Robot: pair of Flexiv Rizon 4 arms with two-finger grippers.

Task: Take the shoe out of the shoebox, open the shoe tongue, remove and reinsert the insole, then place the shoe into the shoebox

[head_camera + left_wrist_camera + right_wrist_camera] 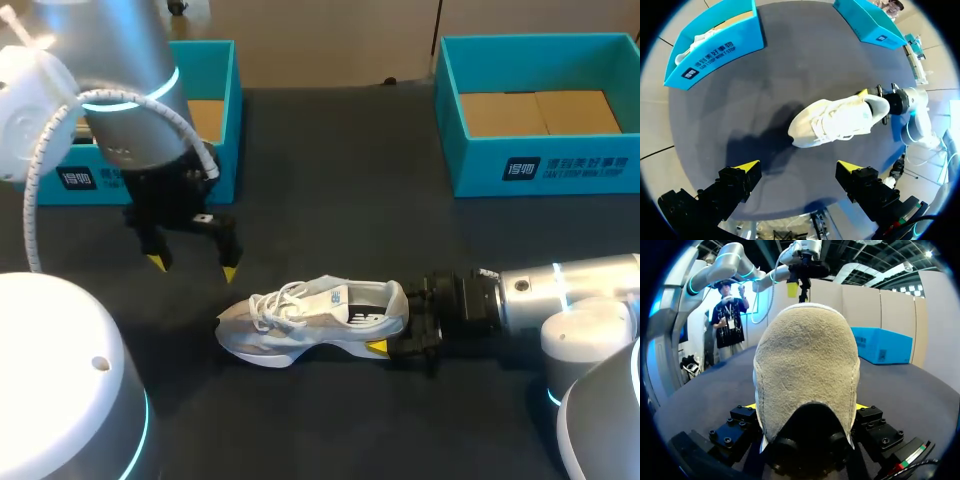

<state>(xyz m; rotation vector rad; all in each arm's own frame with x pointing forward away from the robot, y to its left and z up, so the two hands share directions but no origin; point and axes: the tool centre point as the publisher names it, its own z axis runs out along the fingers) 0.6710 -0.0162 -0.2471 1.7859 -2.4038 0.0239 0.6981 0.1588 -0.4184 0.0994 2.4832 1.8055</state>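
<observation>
A white sneaker (310, 320) lies on its sole on the dark table, toe toward my left and laces up. My right gripper (392, 322) comes in from the right and is shut on the sneaker's heel, one yellow fingertip (377, 347) showing at the near side. In the right wrist view the beige heel (807, 365) fills the space between the fingers. My left gripper (193, 268) hangs open above the table, behind and to the left of the toe, holding nothing. From the left wrist the sneaker (840, 120) lies ahead of the open gripper (797, 165).
A teal shoebox (215, 130) stands at the back left, behind my left arm, and it holds another white shoe (695, 42). A second teal shoebox (540, 160) with a cardboard floor stands at the back right.
</observation>
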